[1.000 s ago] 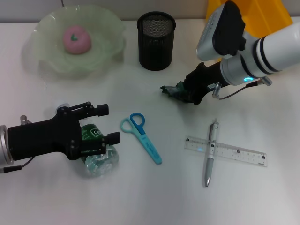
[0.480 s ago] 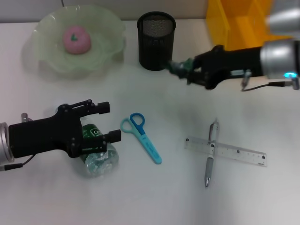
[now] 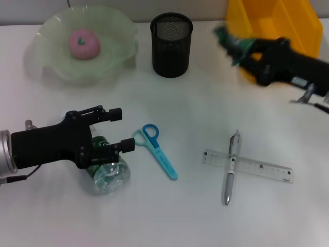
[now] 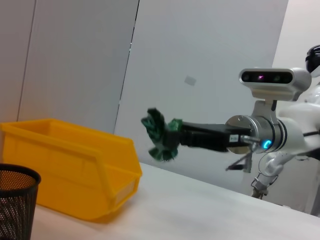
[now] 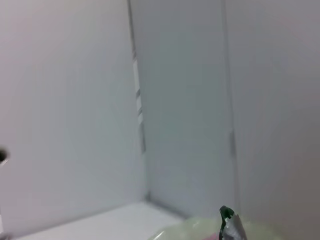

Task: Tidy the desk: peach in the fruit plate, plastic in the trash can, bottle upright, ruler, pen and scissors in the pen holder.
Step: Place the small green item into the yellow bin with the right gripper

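Plate [image 3: 49, 62]: peach [image 3: 84, 42] inside.
Bin [image 3: 288, 18]: right gripper [image 3: 241, 49] clamped on plastic [image 3: 229, 37], moved up beside it.
Left gripper [image 3: 115, 128]: fingers apart over bottle [image 3: 107, 172].

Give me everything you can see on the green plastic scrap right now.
The green plastic scrap is a crumpled, dark green piece with paler patches, bunched and splayed like a fan. It is pinched at the tip of the right claw, lifted clear of the desk. In the head view it hangs by the near-left corner of the yellow bin, to the right of the black mesh pen holder. Only the claw touches it; it is not inside the bin.
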Motion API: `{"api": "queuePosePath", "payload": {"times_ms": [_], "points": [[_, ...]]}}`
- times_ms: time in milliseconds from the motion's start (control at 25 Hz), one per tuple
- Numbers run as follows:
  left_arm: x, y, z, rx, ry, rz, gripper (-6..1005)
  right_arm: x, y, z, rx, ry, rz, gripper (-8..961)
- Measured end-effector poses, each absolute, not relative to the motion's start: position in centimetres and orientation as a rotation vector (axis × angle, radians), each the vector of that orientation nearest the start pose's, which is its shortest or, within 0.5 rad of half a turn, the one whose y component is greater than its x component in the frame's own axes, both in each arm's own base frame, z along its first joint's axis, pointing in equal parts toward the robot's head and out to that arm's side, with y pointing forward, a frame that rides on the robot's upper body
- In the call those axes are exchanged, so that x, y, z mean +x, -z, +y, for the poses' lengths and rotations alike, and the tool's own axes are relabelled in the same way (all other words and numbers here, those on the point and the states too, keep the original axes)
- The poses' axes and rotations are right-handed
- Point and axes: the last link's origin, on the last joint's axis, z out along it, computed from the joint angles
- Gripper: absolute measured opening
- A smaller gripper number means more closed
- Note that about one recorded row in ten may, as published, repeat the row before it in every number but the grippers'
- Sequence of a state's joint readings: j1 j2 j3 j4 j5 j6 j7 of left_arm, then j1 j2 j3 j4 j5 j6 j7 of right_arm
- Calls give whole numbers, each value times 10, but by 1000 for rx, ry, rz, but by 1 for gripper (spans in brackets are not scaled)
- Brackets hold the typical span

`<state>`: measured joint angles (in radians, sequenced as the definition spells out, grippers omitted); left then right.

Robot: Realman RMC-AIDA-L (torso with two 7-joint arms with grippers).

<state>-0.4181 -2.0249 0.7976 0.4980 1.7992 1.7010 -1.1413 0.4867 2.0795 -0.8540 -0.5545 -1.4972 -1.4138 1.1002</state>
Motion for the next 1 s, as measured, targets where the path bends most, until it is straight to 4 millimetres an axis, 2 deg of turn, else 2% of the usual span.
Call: {"api": "queuePosePath", "payload": {"times_ms": [280, 440, 720, 1000], "points": [[-278, 1, 283, -2753, 940, -499, 813, 284, -34, 364, -2021, -955, 501, 131], [-278, 2, 282, -2756, 947, -498, 813, 297, -45, 380, -1918, -864, 558, 129], [-277, 2, 282, -2761, 953, -494, 812, 295, -51, 409, -1935, -769, 633, 125], [-276, 2, 281, -2764, 961, -493, 812, 287, -46, 426, -1990, -682, 671, 171]]}}
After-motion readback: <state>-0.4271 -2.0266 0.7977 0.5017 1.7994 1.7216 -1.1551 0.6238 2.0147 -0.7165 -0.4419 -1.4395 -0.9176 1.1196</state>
